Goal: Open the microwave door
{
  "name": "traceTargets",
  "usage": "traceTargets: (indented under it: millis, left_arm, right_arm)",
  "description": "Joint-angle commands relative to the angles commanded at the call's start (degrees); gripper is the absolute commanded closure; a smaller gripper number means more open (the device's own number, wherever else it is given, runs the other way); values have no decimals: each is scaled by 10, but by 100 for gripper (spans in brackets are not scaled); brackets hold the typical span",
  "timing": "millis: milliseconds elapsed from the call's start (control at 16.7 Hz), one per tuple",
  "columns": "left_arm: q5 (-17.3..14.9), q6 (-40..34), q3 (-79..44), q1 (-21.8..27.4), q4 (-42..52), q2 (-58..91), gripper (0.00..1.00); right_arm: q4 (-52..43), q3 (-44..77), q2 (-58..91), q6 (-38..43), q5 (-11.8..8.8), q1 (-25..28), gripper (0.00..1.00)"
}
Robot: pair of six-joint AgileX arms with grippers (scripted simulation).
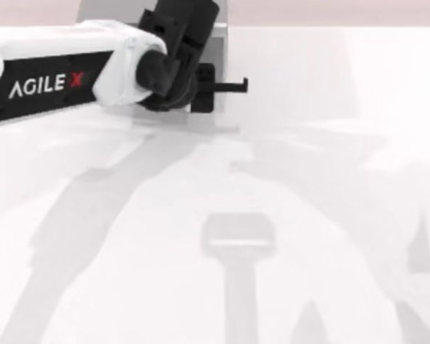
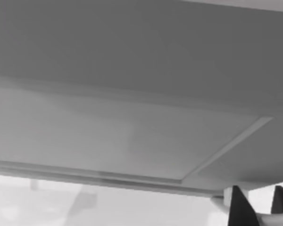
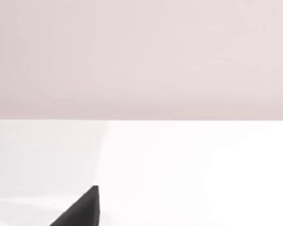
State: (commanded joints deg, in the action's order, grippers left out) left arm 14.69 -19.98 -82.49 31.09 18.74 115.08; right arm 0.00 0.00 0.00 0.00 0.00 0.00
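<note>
The microwave (image 1: 219,44) stands at the table's far edge, left of centre, largely hidden under my left arm. In the left wrist view the microwave door (image 2: 132,132) fills the picture as a grey panel with a framed window, seen at a slant. Its pale handle (image 2: 273,220) runs between my left gripper's dark fingers (image 2: 240,209) and fills the gap low between them. My left gripper (image 1: 233,86) (image 2: 256,188) is at the microwave's right front corner and points right. My right arm is parked out of the top view. Only one dark fingertip (image 3: 85,209) of it shows, over bare table.
The white table (image 1: 308,215) carries only the arms' grey shadows. A pale pink wall (image 3: 141,56) rises behind the table's far edge.
</note>
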Motion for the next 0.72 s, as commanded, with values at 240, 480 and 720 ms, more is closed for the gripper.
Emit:
traceTargets:
  millis: [240, 480, 720]
  left_arm:
    - [0, 0, 0, 0, 0, 0, 100]
    - [0, 0, 0, 0, 0, 0, 100]
    - [-5, -1, -1, 4, 0, 1, 100]
  right_arm:
    - [0, 0, 0, 0, 0, 0, 0]
    - [0, 0, 0, 0, 0, 0, 0]
    - [0, 0, 0, 0, 0, 0, 0]
